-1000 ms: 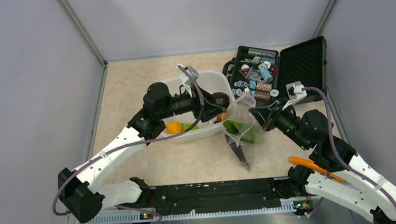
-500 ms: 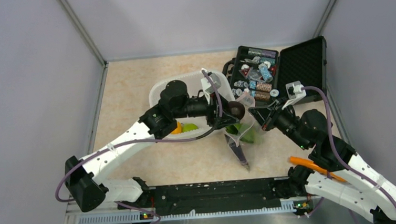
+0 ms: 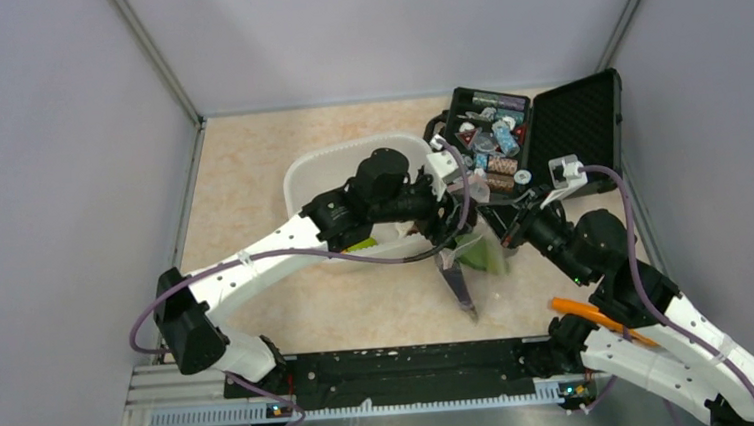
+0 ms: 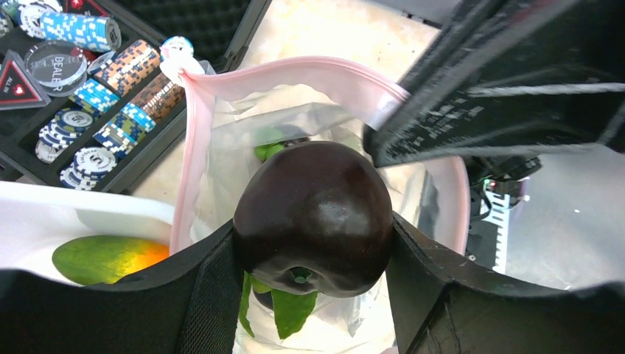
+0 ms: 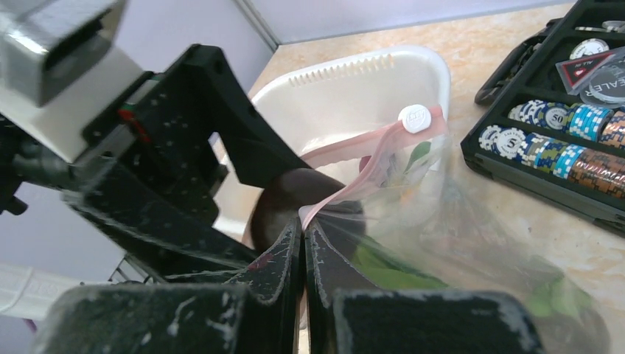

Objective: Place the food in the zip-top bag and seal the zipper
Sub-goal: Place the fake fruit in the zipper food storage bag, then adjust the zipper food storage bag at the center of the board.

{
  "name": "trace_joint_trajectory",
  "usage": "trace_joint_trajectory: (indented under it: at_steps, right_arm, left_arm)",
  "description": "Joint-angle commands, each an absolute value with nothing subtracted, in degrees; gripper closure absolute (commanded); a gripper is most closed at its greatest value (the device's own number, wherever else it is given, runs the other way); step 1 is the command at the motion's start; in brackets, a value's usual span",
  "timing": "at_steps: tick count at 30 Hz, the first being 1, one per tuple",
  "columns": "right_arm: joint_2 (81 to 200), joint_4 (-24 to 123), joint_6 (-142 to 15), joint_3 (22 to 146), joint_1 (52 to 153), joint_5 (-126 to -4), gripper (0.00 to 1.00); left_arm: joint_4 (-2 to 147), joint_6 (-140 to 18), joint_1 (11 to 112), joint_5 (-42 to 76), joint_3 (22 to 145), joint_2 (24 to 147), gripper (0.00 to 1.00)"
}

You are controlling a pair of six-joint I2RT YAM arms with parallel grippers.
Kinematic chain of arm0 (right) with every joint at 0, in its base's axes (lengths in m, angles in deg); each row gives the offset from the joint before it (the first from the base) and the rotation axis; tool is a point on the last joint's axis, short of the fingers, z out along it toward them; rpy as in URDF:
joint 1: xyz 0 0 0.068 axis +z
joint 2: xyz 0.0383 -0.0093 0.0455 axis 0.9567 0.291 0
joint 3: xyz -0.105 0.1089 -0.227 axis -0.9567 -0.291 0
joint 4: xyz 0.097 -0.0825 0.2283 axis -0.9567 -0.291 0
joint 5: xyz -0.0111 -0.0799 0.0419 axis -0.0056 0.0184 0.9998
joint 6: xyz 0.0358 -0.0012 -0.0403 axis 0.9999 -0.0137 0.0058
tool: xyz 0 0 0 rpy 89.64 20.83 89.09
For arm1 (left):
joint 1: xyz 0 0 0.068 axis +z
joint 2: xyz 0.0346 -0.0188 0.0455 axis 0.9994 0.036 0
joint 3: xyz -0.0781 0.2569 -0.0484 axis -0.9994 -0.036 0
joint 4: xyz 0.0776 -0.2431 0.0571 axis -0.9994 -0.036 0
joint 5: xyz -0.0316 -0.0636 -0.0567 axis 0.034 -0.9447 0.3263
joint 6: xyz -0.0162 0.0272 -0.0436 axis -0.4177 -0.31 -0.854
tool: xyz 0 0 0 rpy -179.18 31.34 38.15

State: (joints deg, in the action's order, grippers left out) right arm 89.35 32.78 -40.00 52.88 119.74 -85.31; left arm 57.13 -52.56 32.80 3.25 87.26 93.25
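Note:
My left gripper [image 4: 313, 234] is shut on the dark purple eggplant [image 4: 313, 206] and holds it right above the open mouth of the clear zip-top bag [image 4: 221, 155]. The pinkish zipper [image 4: 295, 70] runs round that open mouth. A green leafy piece [image 4: 291, 310] lies inside the bag. My right gripper [image 5: 302, 225] is shut on the bag's mouth edge [image 5: 346, 188] and holds it up. In the top view the left gripper [image 3: 449, 223] meets the bag [image 3: 481, 254] beside the right gripper [image 3: 502, 221]. A green-orange fruit [image 4: 103, 258] lies in the white tub [image 4: 88, 210].
The white tub [image 3: 310, 178] stands left of the bag, under my left arm. The open black case [image 3: 508, 134] with chips [image 4: 88, 158] stands at the back right, close behind the bag. Grey walls close in the table on three sides.
My left arm has swung right from over the tub, carrying the eggplant to the bag's mouth. The right gripper has kept its hold on the bag's edge.

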Motion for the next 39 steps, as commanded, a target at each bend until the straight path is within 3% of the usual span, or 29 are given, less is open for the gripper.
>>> trace_joint_trajectory:
  at_steps: [1, 14, 23, 27, 29, 31, 34, 39]
  right_arm:
    - [88.4, 36.3, -39.4, 53.4, 119.9, -83.3, 1.0]
    - [88.2, 35.0, -39.3, 53.4, 119.9, -84.0, 1.0]
    - [87.4, 32.0, -37.9, 53.8, 119.9, -89.2, 1.0]
    - [79.2, 39.4, -36.9, 49.5, 119.9, -91.1, 1.0]
    - [74.6, 40.6, -36.4, 47.2, 119.9, -96.7, 1.0]
    - [73.7, 31.4, -32.6, 49.7, 119.8, -107.4, 1.0]
    - [75.9, 21.2, -31.5, 55.1, 119.8, -112.5, 1.0]
    - [77.5, 26.3, -33.7, 53.4, 119.8, -101.5, 1.0]
  left_arm:
    - [56.7, -50.6, 31.7, 7.9, 91.4, 96.2, 0.47]
    - [59.4, -52.5, 31.1, 10.6, 89.9, 94.5, 0.16]
    - [65.9, -53.3, 31.1, 15.2, 82.8, 85.8, 0.16]
    - [73.3, -54.0, 31.1, 21.2, 76.5, 78.1, 0.12]
    - [77.1, -54.5, 31.2, 24.2, 73.1, 74.0, 0.09]
    - [79.5, -55.2, 31.2, 28.4, 70.4, 71.3, 0.03]
    - [76.2, -54.3, 31.4, 31.6, 71.3, 72.3, 0.01]
    - [66.1, -58.1, 31.6, 27.4, 81.4, 83.8, 0.01]
